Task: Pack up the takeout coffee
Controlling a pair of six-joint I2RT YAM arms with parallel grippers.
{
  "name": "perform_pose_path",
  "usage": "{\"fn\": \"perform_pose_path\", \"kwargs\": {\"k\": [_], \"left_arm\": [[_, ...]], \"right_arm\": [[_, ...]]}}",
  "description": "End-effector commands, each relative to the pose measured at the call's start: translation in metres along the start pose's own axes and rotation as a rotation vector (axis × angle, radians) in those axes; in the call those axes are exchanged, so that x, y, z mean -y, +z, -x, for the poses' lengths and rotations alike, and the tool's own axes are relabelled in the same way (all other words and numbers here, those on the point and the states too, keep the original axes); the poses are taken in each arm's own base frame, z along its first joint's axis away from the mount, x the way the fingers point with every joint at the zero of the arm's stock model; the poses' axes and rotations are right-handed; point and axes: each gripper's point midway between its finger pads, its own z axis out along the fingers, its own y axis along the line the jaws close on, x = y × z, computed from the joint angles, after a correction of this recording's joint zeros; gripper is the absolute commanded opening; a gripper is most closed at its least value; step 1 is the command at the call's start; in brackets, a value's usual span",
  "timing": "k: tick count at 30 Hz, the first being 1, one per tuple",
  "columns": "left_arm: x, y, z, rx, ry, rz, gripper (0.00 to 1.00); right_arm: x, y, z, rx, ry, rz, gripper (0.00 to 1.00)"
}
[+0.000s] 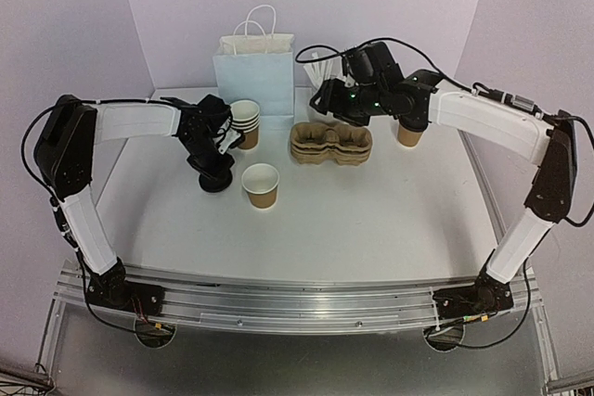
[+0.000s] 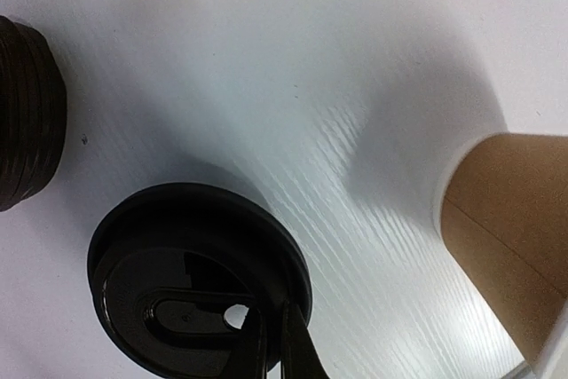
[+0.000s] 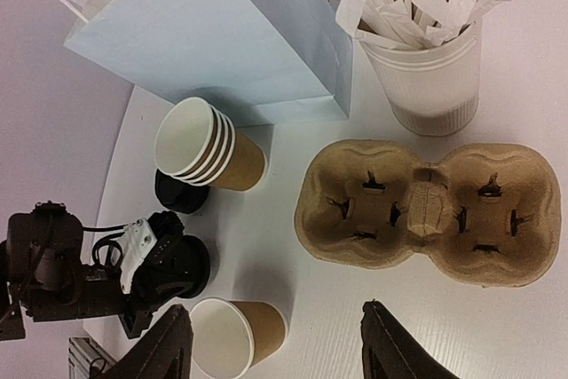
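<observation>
Left pincer (image 2: 277, 345): fingers pressed together on the near rim of one black lid (image 2: 200, 283), sip-hole side facing the wrist camera. I cannot tell whether the lid rests on the counter (image 2: 293, 86) or is already clear of it.

Right pincer (image 3: 280, 343): fingers spread, holding nothing, hanging above the counter at the upper middle of the overhead view, near the pulp carrier (image 3: 426, 210).

Layout, overhead view:
- Lone cup (image 1: 261, 185) stands upright, mouth up, just right of the left pincer (image 1: 219, 159) and slightly toward the bottom of the frame.
- Cup stack (image 1: 245, 122) stands above it, in front of the blue bag (image 1: 255, 71).
- In the left wrist view, the remaining lid stack (image 2: 27, 122) sits at the left edge, and the lone cup's wall (image 2: 506, 237) fills the right edge.

Key relation: the held lid is round, so it has no long axis to align; what matters is that its face stays level over the cup mouth. The cup lies to the right of the lid in both the overhead and left wrist views, near it but apart. The left arm is the nearer one and already has the lid.

Judgement: the step in hand is capping the lone cup. It calls for a short carry rightward, then a centred descent onto the rim. Risk: the grip is on the edge only, so the lid may tilt or nudge the light cup over.
</observation>
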Motion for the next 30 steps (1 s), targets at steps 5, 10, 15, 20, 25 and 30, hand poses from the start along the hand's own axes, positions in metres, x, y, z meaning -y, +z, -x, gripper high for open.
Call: {"fn": "perform_pose_path", "kwargs": {"k": [5, 10, 15, 20, 25, 30], "left_arm": [[0.063, -0.115, 0.011, 0.117, 0.304, -0.263, 0.0], [0.105, -0.139, 0.0, 0.081, 0.545, -0.344, 0.0], [0.127, -0.124, -0.009, 0.021, 0.684, -0.35, 0.0], [0.14, -0.107, 0.004, 0.03, 0.761, -0.334, 0.0], [0.14, -0.09, 0.026, 0.077, 0.821, -0.259, 0.0], [0.137, -0.079, 0.034, 0.071, 0.828, -0.226, 0.0]], "right_arm": [[-0.031, -0.009, 0.001, -0.028, -0.031, 0.104, 0.6], [-0.052, 0.002, -0.018, -0.105, -0.058, 0.169, 0.6], [-0.053, 0.01, -0.035, -0.139, -0.044, 0.17, 0.61], [-0.039, 0.007, -0.034, -0.09, 0.015, 0.147, 0.61], [-0.032, 0.005, -0.036, -0.078, 0.038, 0.135, 0.61], [-0.03, 0.007, -0.039, -0.081, 0.047, 0.133, 0.61]]}}
